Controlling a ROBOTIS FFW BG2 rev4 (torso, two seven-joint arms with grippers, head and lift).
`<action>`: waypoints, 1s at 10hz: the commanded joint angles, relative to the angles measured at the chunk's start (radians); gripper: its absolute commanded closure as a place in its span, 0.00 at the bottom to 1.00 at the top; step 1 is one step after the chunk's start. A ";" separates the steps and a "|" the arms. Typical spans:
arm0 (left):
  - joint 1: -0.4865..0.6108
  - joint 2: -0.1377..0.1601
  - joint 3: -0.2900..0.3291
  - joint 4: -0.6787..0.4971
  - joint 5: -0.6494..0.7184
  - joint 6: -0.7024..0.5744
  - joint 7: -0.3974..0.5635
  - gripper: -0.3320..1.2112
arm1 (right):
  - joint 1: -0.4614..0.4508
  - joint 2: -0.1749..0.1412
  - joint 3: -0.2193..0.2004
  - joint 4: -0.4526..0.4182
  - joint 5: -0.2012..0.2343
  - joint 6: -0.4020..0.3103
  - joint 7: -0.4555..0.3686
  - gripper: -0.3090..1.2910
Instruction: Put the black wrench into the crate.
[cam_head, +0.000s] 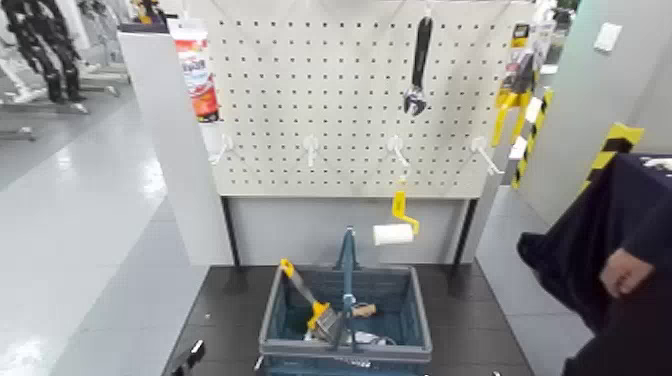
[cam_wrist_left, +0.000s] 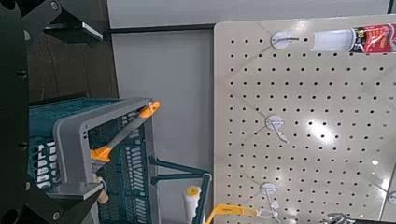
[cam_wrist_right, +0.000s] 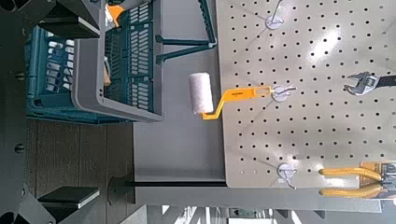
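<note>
The black wrench hangs head-down from a hook high on the white pegboard; its jaw head also shows in the right wrist view. The blue-grey crate stands on the dark floor below the board, its upright bar handle across the middle. Inside lies a yellow-handled brush. Low beside the crate's near left corner is my left gripper, open. My right gripper is open and empty, well short of the board and facing the crate.
A yellow-handled paint roller hangs just above the crate's far right side. Yellow pliers and a red-labelled tube also hang on the board. A person in dark clothes stands at the right, hand lowered.
</note>
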 joint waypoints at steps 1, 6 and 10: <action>-0.003 0.000 0.000 0.002 0.001 0.006 -0.002 0.33 | -0.002 -0.002 -0.006 -0.003 0.000 0.000 0.003 0.26; -0.013 0.000 -0.003 0.008 0.007 0.012 0.000 0.33 | -0.008 0.001 -0.100 -0.048 0.021 0.009 0.135 0.26; -0.025 0.002 -0.012 0.015 0.015 0.012 -0.002 0.33 | -0.118 0.004 -0.178 -0.069 -0.029 0.114 0.233 0.26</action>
